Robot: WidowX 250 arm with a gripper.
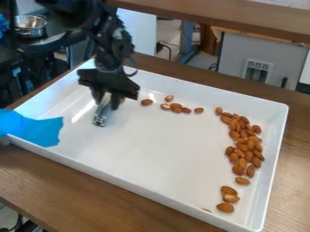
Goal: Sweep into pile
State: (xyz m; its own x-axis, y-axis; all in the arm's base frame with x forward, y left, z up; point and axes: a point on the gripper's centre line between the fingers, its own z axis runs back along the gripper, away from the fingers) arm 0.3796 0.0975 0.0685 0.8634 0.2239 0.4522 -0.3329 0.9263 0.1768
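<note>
Brown oval almonds [250, 144] lie at a white plastic tray's [163, 154] right and far sides. Over its left part, the black two-finger hand [106, 102] is closed on a silver metal bar [101, 117].

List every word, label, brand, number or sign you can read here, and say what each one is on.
None: no text can be read.
The metal bar has small dark marks at its lower end, too small to tell whether they are print.
No lettering can be made out on the white tray, the blue tape or the grey cabinet.
</note>
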